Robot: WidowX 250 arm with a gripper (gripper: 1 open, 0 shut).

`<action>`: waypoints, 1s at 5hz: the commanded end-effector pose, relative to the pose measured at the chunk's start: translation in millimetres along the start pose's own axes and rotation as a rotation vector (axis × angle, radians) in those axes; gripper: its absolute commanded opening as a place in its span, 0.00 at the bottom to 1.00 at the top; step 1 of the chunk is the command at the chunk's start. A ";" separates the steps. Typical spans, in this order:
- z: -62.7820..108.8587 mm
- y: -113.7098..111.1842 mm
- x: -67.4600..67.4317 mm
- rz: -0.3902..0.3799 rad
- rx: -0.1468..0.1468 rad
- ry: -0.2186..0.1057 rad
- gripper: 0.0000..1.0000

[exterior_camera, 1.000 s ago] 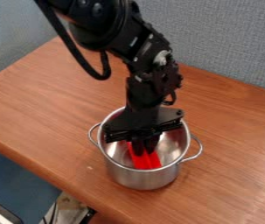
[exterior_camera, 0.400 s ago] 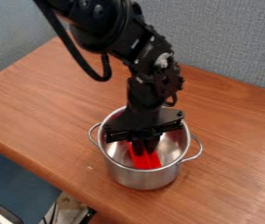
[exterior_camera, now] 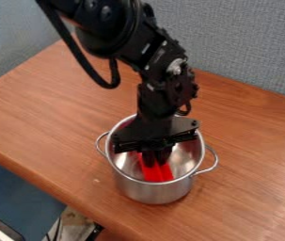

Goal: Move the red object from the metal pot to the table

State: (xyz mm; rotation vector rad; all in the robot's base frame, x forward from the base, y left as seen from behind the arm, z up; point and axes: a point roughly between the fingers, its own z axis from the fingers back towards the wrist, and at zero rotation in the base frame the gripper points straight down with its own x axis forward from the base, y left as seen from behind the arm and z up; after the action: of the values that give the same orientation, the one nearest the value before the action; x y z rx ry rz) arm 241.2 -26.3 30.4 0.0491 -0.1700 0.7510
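The metal pot stands on the table near its front edge, shiny, with a loop handle on each side. Inside it lies the red object, a bright red block partly hidden by the fingers. My gripper points straight down into the pot, and its black fingers are closed around the upper part of the red block. The block's lower end shows below the fingertips, against the pot's bottom.
The black arm with a looping cable comes down from the upper left. A grey-blue wall lies behind the table. The table's front edge runs just below and left of the pot.
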 end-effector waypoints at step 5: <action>-15.8 17.4 -31.6 -0.081 0.092 0.066 1.00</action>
State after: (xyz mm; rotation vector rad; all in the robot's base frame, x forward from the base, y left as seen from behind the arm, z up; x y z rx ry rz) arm 239.1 -31.0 29.4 0.0542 -0.1701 0.7207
